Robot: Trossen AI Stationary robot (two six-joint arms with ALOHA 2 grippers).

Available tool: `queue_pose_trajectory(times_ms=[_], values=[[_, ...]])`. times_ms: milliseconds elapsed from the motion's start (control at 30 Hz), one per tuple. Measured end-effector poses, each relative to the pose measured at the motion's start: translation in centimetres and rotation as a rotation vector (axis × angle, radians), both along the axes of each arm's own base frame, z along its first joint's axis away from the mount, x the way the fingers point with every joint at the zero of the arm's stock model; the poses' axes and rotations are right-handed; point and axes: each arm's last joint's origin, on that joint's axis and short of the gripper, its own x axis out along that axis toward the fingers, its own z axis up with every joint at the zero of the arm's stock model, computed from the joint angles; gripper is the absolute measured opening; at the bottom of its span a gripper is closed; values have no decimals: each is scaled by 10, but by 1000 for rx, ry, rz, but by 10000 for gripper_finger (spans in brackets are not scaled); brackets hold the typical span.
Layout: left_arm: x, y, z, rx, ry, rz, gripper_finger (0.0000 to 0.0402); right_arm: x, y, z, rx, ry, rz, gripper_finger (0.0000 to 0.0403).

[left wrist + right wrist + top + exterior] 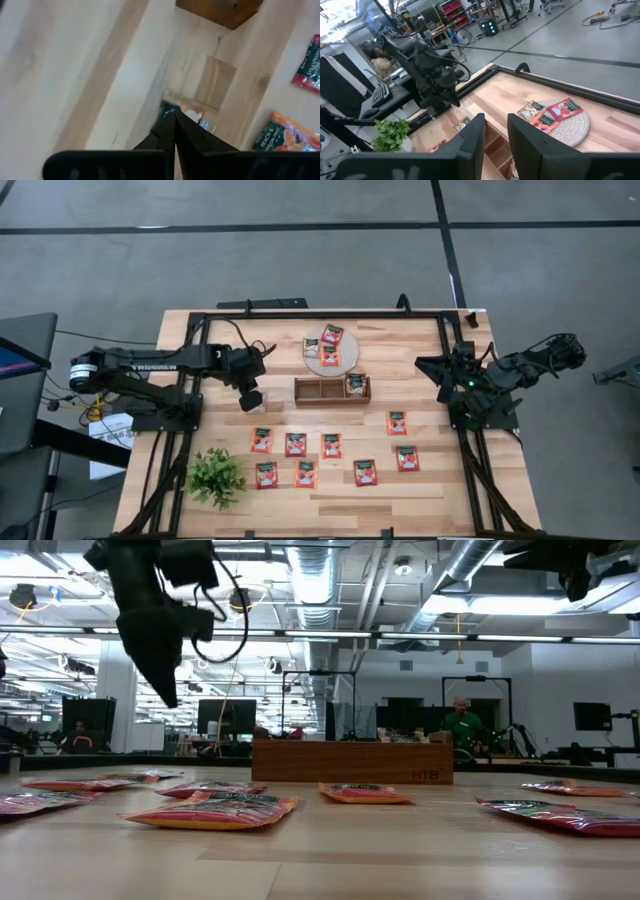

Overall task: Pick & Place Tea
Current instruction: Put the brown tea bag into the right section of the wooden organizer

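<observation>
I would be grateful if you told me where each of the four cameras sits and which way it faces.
High view: overhead, looking straight down on both arms, wooden tray and round mat.
Low view: table height, looking level at the tray; left gripper hangs above.
Left wrist view: looks down past shut fingers above a tea sachet.
Right wrist view: right gripper in front, facing mat and left arm.
Shared: tray and sachets.

An open-plan lab: exposed ceiling ducts (330,580), monitor desks (225,720), concrete floor (300,270).
</observation>
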Motion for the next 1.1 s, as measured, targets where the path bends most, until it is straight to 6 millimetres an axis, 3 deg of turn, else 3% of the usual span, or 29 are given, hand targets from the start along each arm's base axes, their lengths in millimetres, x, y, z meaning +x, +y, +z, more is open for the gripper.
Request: queue_pose_trajectory(times_ms=[333, 600, 933, 1100], values=[[-17, 14, -40, -157, -29, 3, 0, 0, 0, -2, -29, 31, 22, 76], [-19, 15, -46, -154, -26, -10, 0, 0, 2, -7, -37, 49, 42, 76], [-17, 15, -45, -160, -53, -42, 0, 18, 10, -67, -31, 36, 27, 76], [-17, 15, -45, -165, -54, -44, 0, 17, 10, -80, -73, 114, 66, 76]])
